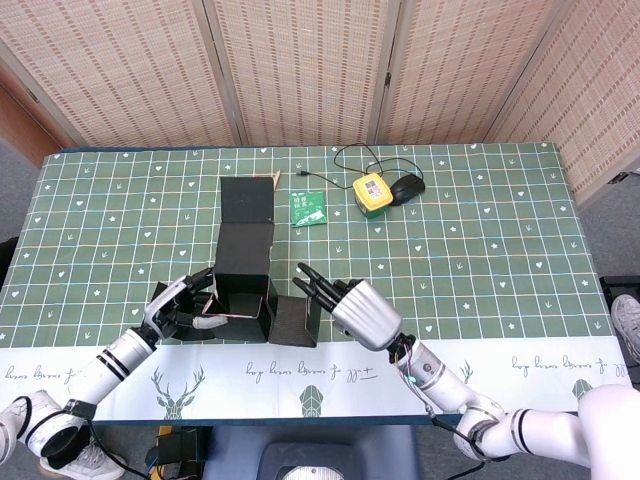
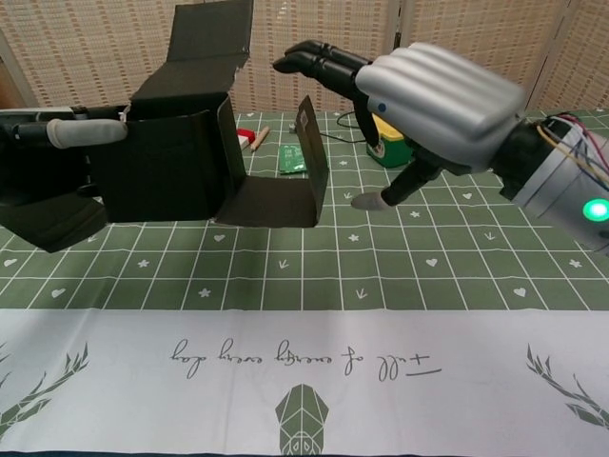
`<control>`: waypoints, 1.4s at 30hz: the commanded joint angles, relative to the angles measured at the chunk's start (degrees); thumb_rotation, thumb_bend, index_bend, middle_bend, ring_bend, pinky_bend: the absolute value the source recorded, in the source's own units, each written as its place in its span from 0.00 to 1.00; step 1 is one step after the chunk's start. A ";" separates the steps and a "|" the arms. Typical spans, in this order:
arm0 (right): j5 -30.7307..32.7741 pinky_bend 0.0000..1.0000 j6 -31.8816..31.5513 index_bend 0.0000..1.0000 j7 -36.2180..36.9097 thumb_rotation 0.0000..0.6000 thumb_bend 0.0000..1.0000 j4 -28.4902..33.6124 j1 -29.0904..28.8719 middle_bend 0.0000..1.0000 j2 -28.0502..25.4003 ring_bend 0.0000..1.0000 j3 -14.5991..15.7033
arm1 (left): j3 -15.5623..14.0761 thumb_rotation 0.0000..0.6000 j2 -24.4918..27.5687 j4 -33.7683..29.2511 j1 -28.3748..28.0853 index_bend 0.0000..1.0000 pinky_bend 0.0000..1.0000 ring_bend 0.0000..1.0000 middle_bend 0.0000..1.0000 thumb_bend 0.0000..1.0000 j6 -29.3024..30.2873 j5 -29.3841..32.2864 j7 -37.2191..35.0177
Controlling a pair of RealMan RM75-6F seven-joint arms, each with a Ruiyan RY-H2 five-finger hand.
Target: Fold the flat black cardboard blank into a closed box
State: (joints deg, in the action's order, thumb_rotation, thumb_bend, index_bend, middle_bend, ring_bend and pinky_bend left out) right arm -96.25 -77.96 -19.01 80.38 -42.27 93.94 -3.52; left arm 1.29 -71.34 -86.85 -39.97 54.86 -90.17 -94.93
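One black box (image 1: 245, 258), one yellow-and-green container (image 1: 370, 192), one mouse (image 1: 406, 185), one green packet (image 1: 307, 207)

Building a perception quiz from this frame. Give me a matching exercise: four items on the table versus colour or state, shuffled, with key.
Things:
1. half-folded black cardboard box
2. small boxy yellow-and-green container
3. flat green packet
4. right robot hand

States:
A. lies flat behind the box
B. held by the left robot hand
C. open, fingers extended, holding nothing
D. beside a black computer mouse

Pairs: 1-B, 2-D, 3-A, 4-C
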 commanded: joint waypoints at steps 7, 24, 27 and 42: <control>-3.31 0.83 -3.65 0.00 2.57 1.00 0.02 -6.50 1.12 0.00 5.87 0.54 -1.02 | -0.03 1.00 1.31 -1.32 -0.71 0.28 0.80 0.68 0.27 0.04 -0.35 -0.07 -1.18; -8.03 0.83 -9.85 0.00 6.33 1.00 0.23 -17.11 -1.43 0.00 15.52 0.54 -4.47 | -1.57 1.00 2.59 -2.36 -1.22 0.28 0.80 0.68 0.27 0.04 -0.83 -1.34 3.02; -8.37 0.83 -9.32 0.00 5.94 1.00 0.23 -16.21 -2.03 0.00 15.14 0.54 -4.70 | -2.09 1.00 1.98 -2.13 -1.05 0.28 0.80 0.68 0.27 0.04 -0.63 -1.65 5.18; -8.37 0.83 1.12 0.00 2.64 1.00 0.25 -14.70 -4.83 0.10 11.49 0.60 -1.85 | -2.52 1.00 -7.07 2.95 1.59 0.27 0.80 0.68 0.27 0.04 1.34 1.21 21.11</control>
State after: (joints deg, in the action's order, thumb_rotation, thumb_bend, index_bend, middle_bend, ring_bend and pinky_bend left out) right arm -104.63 -78.23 -16.31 66.71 -46.72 105.47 -6.34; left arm -1.27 -75.84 -85.60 -39.22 55.85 -90.17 -76.91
